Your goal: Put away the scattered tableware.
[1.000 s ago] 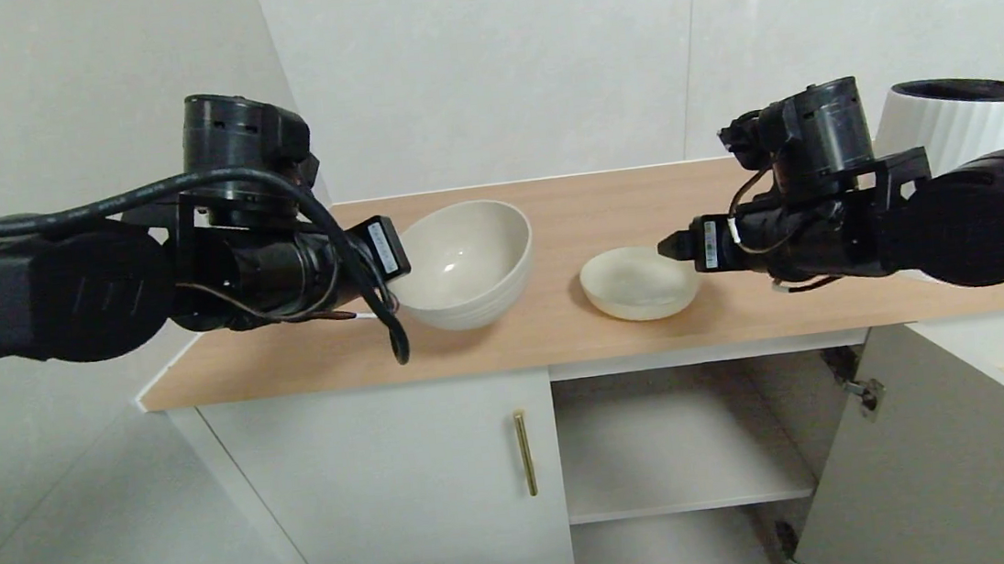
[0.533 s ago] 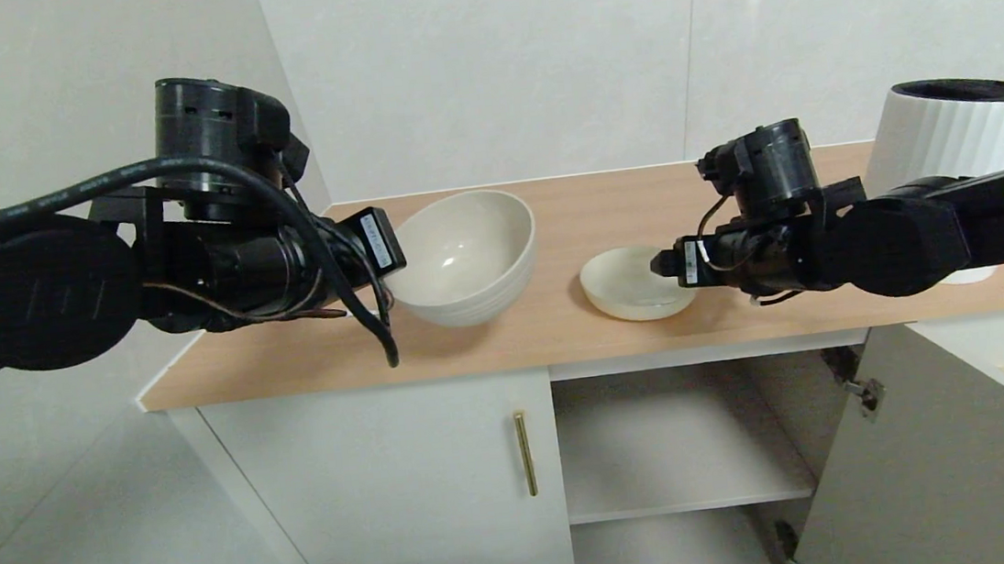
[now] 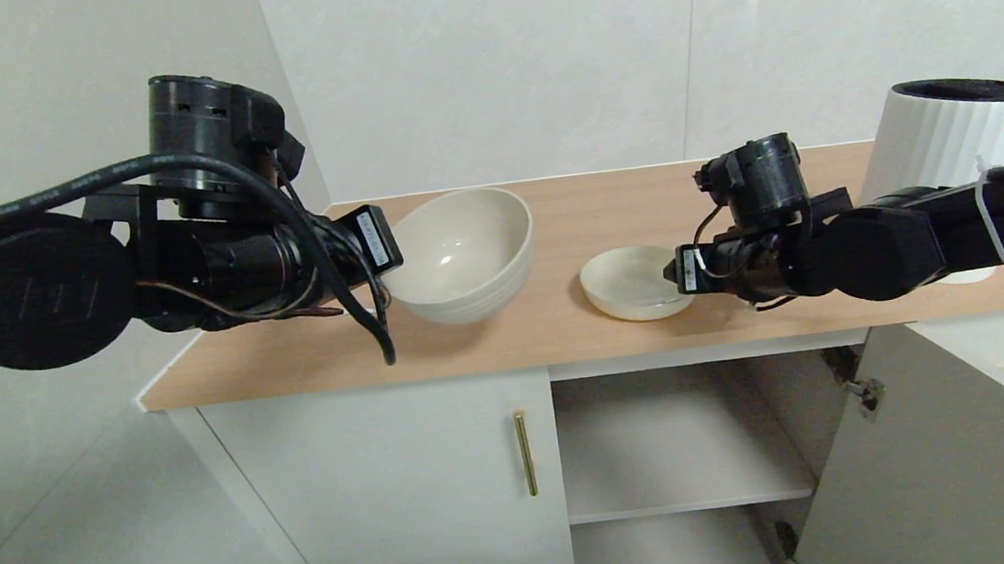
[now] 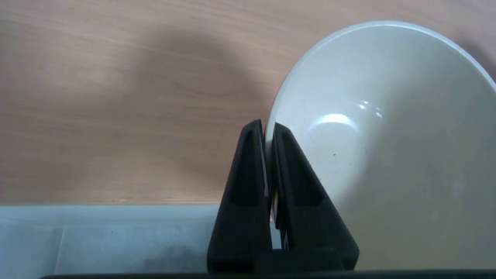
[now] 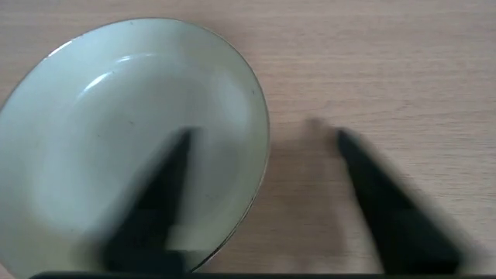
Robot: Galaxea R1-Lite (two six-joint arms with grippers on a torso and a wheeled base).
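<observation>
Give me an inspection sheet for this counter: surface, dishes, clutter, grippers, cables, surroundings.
Surface: wooden counter, no spills seen.
Job's things: big bowl tilted; small dish flat on the counter, apart from it.
Clutter: white ribbed tub at the counter's right end.
Grippers: left gripper shut on the big bowl's rim; right gripper open, fingers astride the small dish's rim.
Cables: black cable loops under the left arm.
Surroundings: tiled wall; cupboard below, right door open.

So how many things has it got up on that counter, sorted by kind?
Big bowl: 1
Small shallow dish: 1
White ribbed container: 1
Total: 3
</observation>
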